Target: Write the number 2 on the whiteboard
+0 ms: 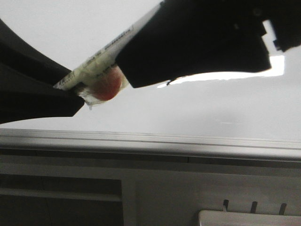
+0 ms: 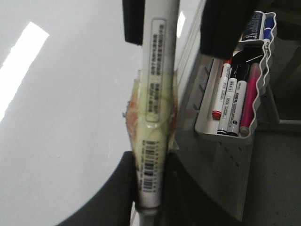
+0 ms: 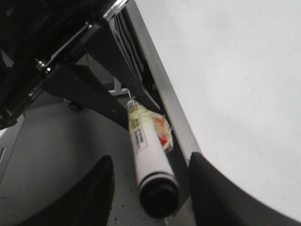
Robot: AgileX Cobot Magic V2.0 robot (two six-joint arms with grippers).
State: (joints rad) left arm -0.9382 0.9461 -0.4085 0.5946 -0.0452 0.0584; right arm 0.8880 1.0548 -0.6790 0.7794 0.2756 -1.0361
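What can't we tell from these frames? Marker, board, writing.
1. marker ends: in the front view both are hidden behind the left gripper and the right gripper.
2. Its near end in the right wrist view: blurred, so cap or tip is unclear.
3. number 2: no stroke shows on the whiteboard, but the arms cover much of it in the front view.
4. Marker label: too blurred to read.

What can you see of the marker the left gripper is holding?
The marker is a long white barrel with small printed text and a barcode label near the held end. Yellowish clear tape with an orange-red patch wraps its middle. The left gripper is clamped on the barcode end with dark fingers either side. In the right wrist view its black end points toward the camera, beside the whiteboard edge rail. The tip is not visible.
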